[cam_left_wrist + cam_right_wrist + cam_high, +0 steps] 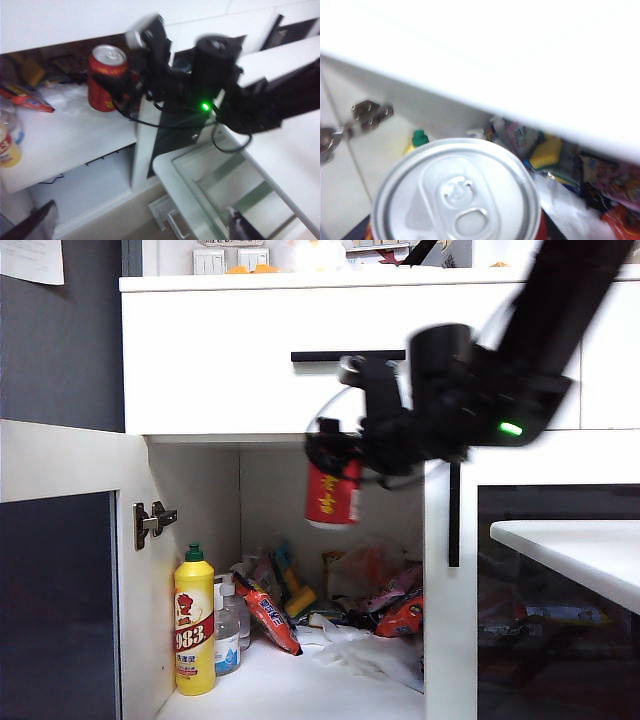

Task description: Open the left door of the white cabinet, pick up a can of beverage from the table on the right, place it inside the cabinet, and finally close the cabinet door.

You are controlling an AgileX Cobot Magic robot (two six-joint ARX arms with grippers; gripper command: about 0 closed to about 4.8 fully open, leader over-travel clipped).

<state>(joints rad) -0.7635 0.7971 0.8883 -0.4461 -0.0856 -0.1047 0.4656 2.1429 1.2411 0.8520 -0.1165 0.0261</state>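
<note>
- Gripping the can of beverage (pixel 333 494) upright, the right gripper (pixel 335 455) hangs before the white cabinet (pixel 220 370), its left door (pixel 60 570) open.
- Left gripper (pixel 150 235): fingers spread wide, holding nothing.

Inventory, as you see it from the exterior view:

1. Cabinet floor (pixel 290 685), white, inside the white cabinet (pixel 210 360), behind the swung-open left door (pixel 60 570). On it you have:
- a yellow bottle (pixel 194 625) with a green cap, upright at the front left, close to the side wall;
- a small clear bottle (pixel 228 635), upright, just beside the yellow one;
- an orange-red snack packet (pixel 268 615), lying tilted;
- a heap of mixed wrappers and packets (pixel 370 595) across the back, individual items too jumbled to tell;
- crumpled white plastic (pixel 365 650) at the front right.

2. Table (pixel 590 555), white, only a corner shows at your right; nothing visible on that part.
</note>
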